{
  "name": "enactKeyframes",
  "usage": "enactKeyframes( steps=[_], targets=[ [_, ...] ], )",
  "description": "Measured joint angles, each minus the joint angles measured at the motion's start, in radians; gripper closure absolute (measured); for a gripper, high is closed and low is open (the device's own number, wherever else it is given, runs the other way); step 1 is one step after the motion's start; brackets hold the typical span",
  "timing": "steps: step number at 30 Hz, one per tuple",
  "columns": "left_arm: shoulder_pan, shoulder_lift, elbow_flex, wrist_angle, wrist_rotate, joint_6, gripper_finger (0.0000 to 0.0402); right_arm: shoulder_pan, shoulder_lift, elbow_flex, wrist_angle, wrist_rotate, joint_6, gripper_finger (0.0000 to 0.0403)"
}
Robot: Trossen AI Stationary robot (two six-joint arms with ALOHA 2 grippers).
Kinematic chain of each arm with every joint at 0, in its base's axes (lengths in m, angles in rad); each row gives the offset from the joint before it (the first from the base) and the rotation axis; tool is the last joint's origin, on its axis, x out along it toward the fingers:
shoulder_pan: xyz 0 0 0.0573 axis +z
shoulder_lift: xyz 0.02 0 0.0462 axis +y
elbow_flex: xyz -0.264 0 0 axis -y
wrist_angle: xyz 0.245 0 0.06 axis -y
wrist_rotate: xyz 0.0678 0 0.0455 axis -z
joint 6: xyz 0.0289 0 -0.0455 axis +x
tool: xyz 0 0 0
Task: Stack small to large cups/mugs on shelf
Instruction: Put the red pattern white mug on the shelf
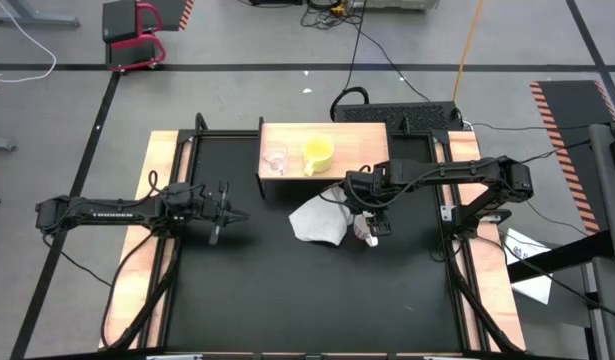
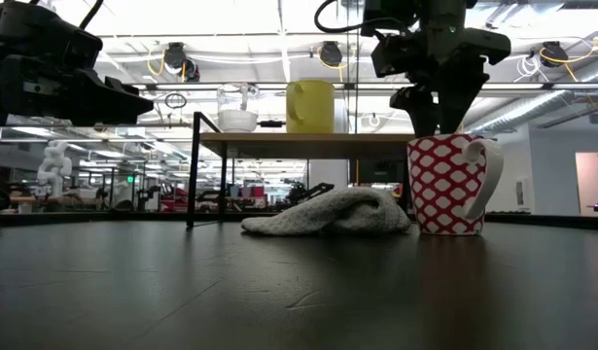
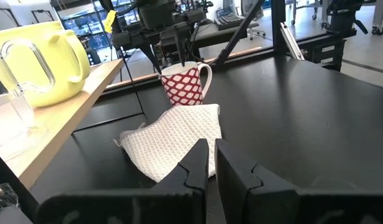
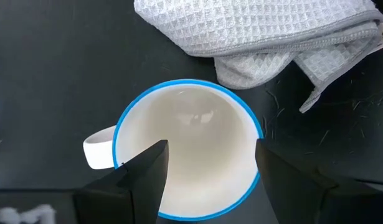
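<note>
- High view: the shelf [image 1: 362,150] stands at the far middle of the black tabletop [image 1: 287,290]. On it sit the clear glass cup [image 1: 275,158] and, just beside it, the yellow cup [image 1: 319,153]. The right gripper [image 1: 371,226] hangs over the patterned mug [image 1: 371,238], which stands on the tabletop touching the edge of the grey-white cloth [image 1: 319,222]. The left gripper [image 1: 225,213] waits well apart on the left side of the table.
- Low view: the white mug with its red pattern [image 2: 446,184] stands upright on the tabletop, handle turned away from the cloth [image 2: 330,213]. The right gripper's fingers [image 2: 427,109] reach down to its rim. The glass cup [image 2: 237,108] and yellow cup [image 2: 310,106] stand on the shelf top [image 2: 376,139] behind.
- Left wrist view: the left gripper's fingers [image 3: 197,174] are pressed nearly together, holding nothing. Ahead lie the cloth [image 3: 172,143] and the mug [image 3: 182,84], with the right gripper above it.
- Right wrist view: the right gripper [image 4: 210,163] is spread wide, its jaws straddling the mug's blue rim [image 4: 185,84], one inside and one outside; no clamp on it shows. The cloth [image 4: 266,37] lies just beside.
</note>
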Motion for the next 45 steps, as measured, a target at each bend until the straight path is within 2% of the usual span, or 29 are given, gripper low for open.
enactKeyframes(
  steps=[26, 31, 45],
  targets=[
    [0.000, 0.000, 0.000, 0.001, 0.000, 0.017, 0.0371, 0.000, -0.006, -0.004, 0.000, -0.001, -0.019, 0.0170],
    [0.000, 0.000, 0.000, 0.001, 0.000, 0.020, 0.0371, 0.000, -0.008, 0.027, -0.029, 0.029, -0.018, 0.0170],
    [0.000, 0.000, 0.000, 0.001, 0.000, 0.018, 0.0371, -0.033, -0.008, 0.034, 0.013, 0.034, -0.021, 0.0170]
  ],
)
